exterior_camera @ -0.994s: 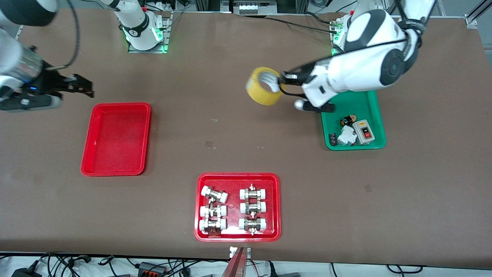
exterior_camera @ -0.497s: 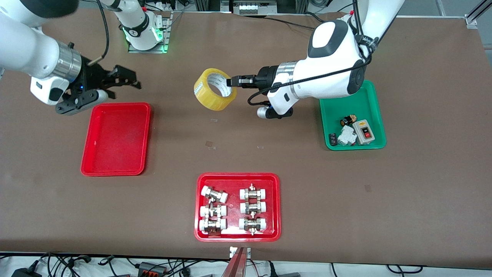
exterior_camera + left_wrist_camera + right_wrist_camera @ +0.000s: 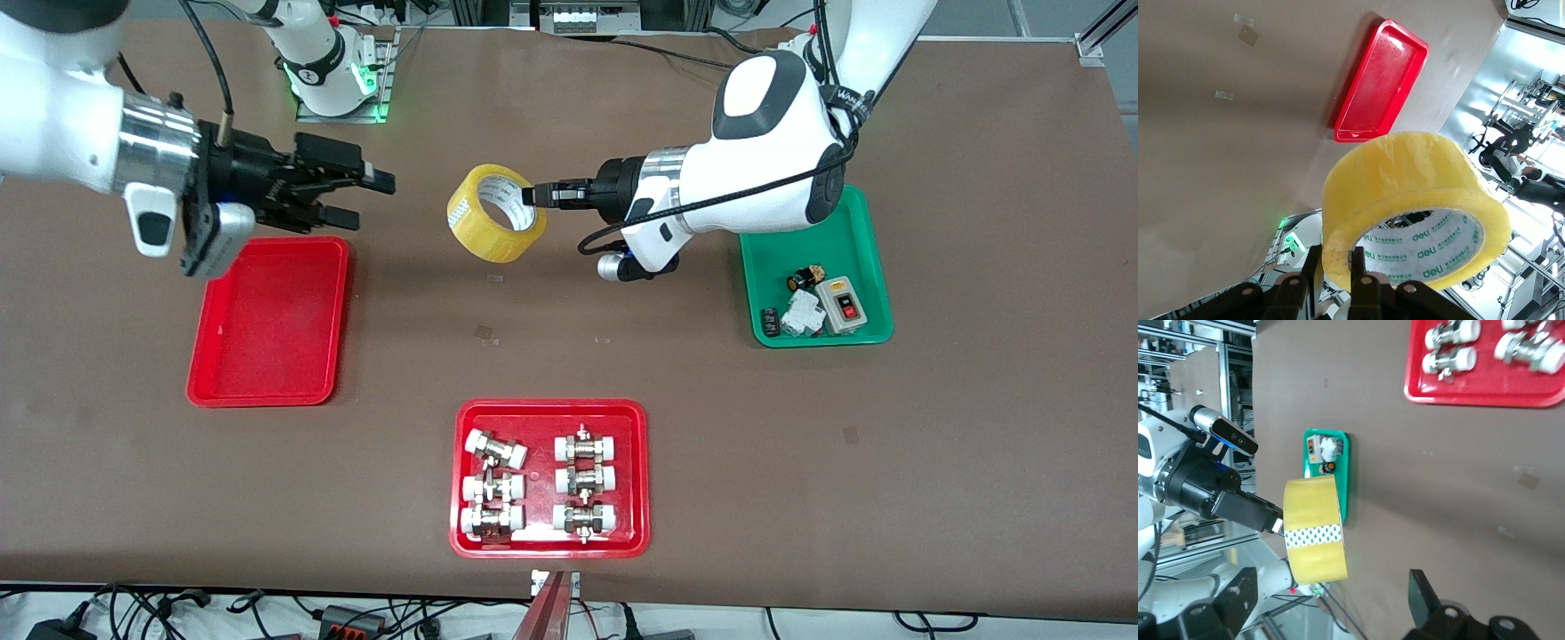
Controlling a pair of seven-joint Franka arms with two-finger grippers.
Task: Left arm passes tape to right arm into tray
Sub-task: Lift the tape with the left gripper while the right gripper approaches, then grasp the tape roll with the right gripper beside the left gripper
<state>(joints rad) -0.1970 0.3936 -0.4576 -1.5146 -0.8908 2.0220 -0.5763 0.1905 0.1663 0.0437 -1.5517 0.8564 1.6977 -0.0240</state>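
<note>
Two grippers up | my left gripper [image 3: 532, 195] fingers clamp the tape [image 3: 495, 213] wall over desk [image 3: 569, 356] | my right gripper [image 3: 360, 196] fingers apart, beside tape, above tray [image 3: 267, 322] edge

The tape [image 3: 1314, 530] hangs above the brown table [image 3: 1458, 473], pinched at its edge by the left end effector [image 3: 1276, 523]. A green tray [image 3: 1343, 477] holding small parts shows past the roll. A red tray [image 3: 1485, 389] with white-capped fittings [image 3: 1449, 347] fills one corner. Both dark fingers [image 3: 1426, 595] of the right end effector show
</note>
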